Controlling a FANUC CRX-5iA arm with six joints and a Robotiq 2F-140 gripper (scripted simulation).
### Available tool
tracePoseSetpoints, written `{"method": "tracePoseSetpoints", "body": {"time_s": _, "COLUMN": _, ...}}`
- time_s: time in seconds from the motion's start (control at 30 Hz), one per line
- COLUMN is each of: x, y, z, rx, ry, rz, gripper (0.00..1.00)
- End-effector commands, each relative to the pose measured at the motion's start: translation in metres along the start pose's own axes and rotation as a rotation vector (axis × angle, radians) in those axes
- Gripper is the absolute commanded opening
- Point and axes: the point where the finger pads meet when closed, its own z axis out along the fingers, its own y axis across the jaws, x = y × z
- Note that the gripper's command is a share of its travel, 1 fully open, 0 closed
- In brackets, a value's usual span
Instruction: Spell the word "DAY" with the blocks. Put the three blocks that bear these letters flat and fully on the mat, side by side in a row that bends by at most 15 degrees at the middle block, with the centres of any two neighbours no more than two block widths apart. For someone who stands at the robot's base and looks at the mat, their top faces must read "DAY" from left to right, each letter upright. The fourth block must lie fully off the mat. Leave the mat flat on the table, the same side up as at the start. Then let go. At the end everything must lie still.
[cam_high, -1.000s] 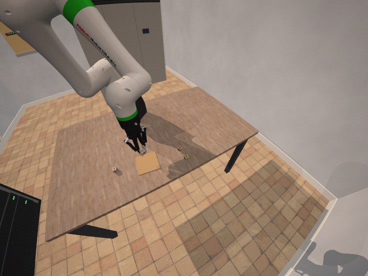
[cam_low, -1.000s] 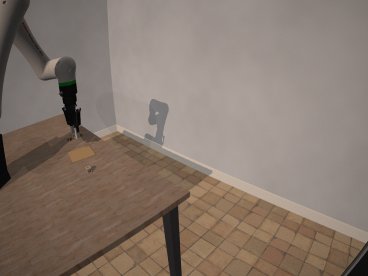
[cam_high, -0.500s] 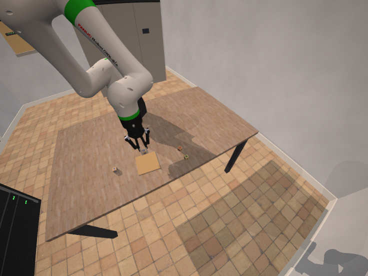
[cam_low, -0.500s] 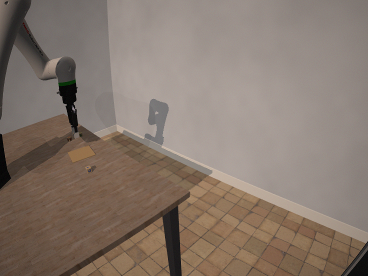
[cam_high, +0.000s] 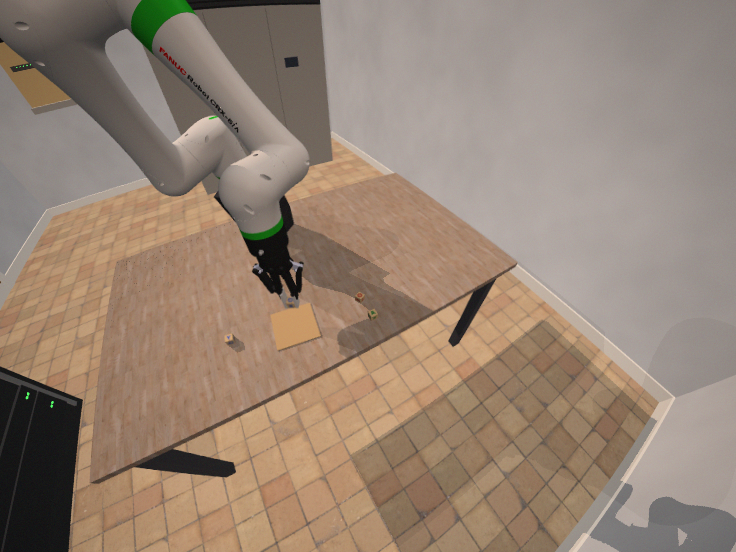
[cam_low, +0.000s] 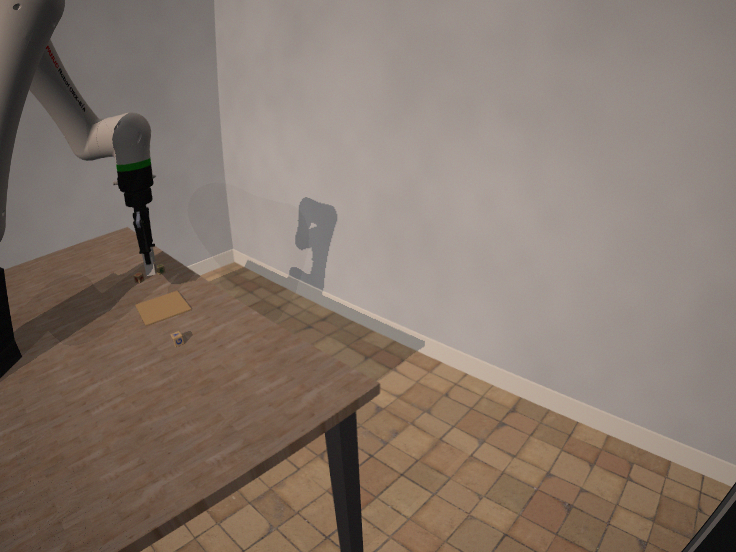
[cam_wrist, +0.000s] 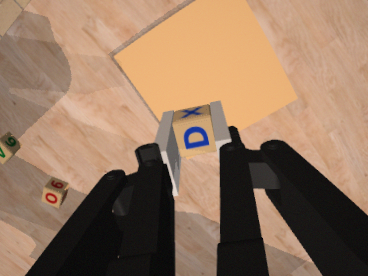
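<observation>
My gripper (cam_wrist: 195, 123) is shut on the D block (cam_wrist: 198, 133), a wooden cube with a blue D facing the wrist camera. I hold it above the table, just over the far edge of the tan mat (cam_wrist: 207, 60). In the top view the gripper (cam_high: 290, 298) hangs at the mat's (cam_high: 295, 326) far edge. A block with a red letter (cam_high: 359, 295) and a block with a green letter (cam_high: 372, 314) lie on the table right of the mat. Another block with a blue letter (cam_high: 230, 339) lies left of the mat. The mat has no block on it.
The red-letter block (cam_wrist: 55, 193) and green-letter block (cam_wrist: 8, 148) show at the left of the wrist view. The table's front edge runs close to the mat. A grey cabinet (cam_high: 267, 71) stands behind the table and a dark rack (cam_high: 35, 463) at its left front.
</observation>
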Motion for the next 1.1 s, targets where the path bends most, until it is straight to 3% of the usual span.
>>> {"method": "tracePoseSetpoints", "body": {"time_s": 0.0, "x": -0.001, "y": -0.003, "z": 0.0, "rx": -0.007, "ry": 0.015, "rz": 0.139, "gripper": 0.13}}
{"method": "tracePoseSetpoints", "body": {"time_s": 1.07, "x": -0.007, "y": -0.02, "z": 0.0, "rx": 0.001, "ry": 0.017, "rz": 1.056, "gripper": 0.13}}
